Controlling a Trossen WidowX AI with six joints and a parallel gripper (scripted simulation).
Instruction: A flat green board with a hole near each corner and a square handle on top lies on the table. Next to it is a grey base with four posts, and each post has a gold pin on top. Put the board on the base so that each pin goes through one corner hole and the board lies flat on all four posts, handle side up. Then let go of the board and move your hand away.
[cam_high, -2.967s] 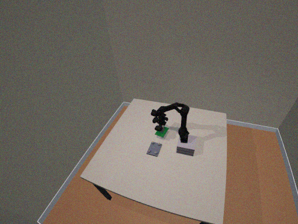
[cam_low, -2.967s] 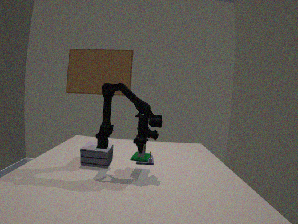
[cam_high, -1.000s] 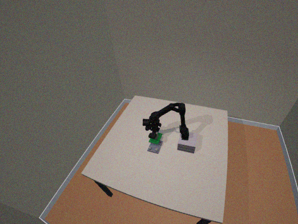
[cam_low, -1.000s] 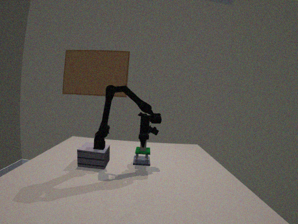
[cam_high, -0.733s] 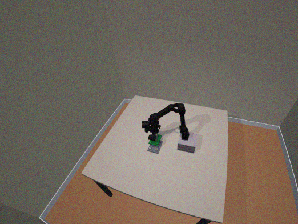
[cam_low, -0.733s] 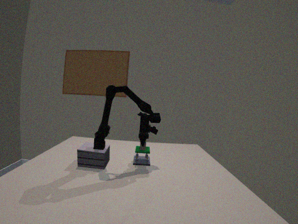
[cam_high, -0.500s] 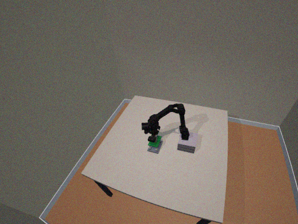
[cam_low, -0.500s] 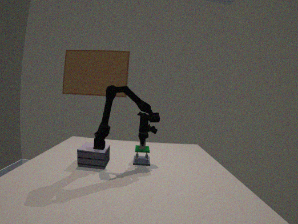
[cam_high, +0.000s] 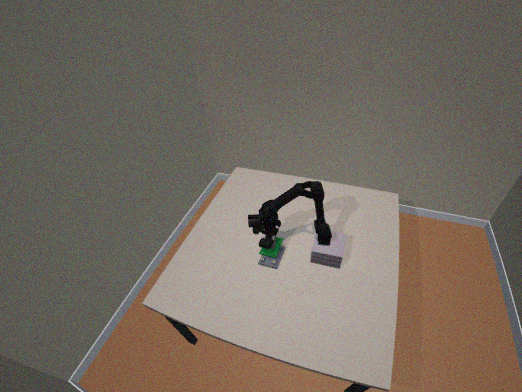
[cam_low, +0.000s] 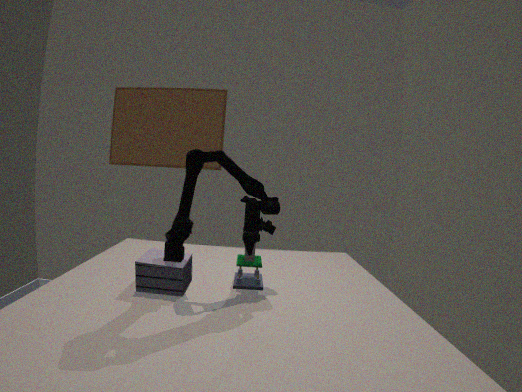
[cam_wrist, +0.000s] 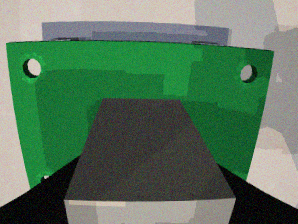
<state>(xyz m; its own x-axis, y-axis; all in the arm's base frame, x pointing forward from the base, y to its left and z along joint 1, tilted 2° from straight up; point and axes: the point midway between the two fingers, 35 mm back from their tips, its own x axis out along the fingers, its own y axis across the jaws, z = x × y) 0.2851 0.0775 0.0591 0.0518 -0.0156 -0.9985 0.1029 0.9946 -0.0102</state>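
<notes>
Our jointed black arm (cam_high: 300, 188) (cam_low: 189, 192) arched over the pale table (cam_high: 320, 300) (cam_low: 300, 325), black gripper (cam_high: 268, 244) (cam_low: 249, 256) pointing down, clamped on the flat green board's square handle (cam_low: 250, 252) (cam_wrist: 149, 150).

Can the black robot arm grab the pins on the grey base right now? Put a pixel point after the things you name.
Probably not: its jaws are shut on the square grey handle of the green board (cam_high: 274, 248) (cam_low: 241, 261) (cam_wrist: 60, 100), which hangs partly over the grey base (cam_high: 268, 264) (cam_low: 248, 285) (cam_wrist: 150, 36).

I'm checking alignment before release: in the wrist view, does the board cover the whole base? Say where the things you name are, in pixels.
No, a strip of base (cam_wrist: 160, 33) shows beyond the board (cam_wrist: 145, 57).
</notes>
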